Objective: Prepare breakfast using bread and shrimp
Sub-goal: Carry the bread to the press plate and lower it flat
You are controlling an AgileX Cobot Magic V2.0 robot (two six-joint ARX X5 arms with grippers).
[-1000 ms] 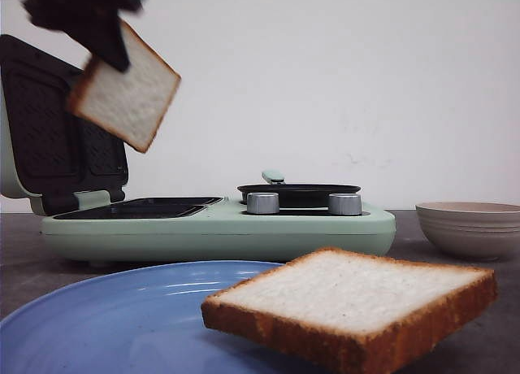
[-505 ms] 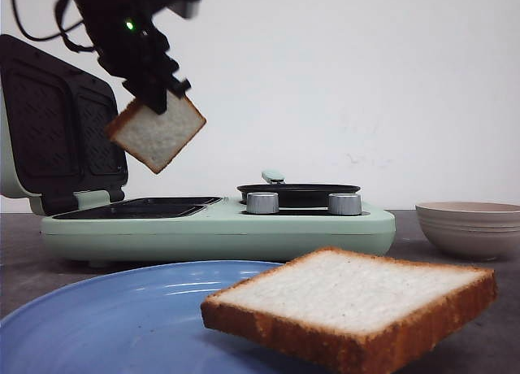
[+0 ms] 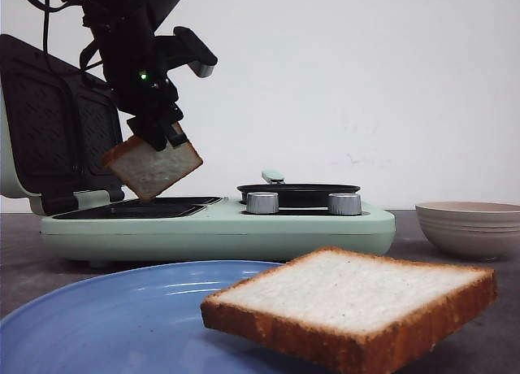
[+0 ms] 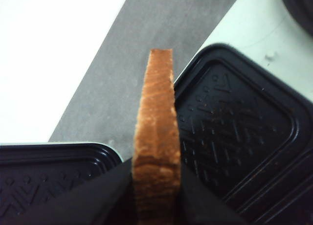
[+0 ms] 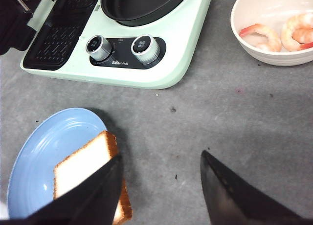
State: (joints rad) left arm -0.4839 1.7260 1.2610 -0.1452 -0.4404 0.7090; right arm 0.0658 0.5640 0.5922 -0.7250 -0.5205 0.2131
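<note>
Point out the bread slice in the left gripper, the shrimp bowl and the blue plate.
bread slice (image 3: 154,167): front view, pale crumb face below the fingers.
shrimp bowl (image 5: 254,49): right wrist view, white outer wall near the rim.
blue plate (image 5: 54,142): right wrist view, bare blue surface beside the second slice.

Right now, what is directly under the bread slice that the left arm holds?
Under the held slice lies the black ribbed sandwich plate of the green breakfast maker, with nothing visible on it. The part beneath the fingers is hidden.
</note>
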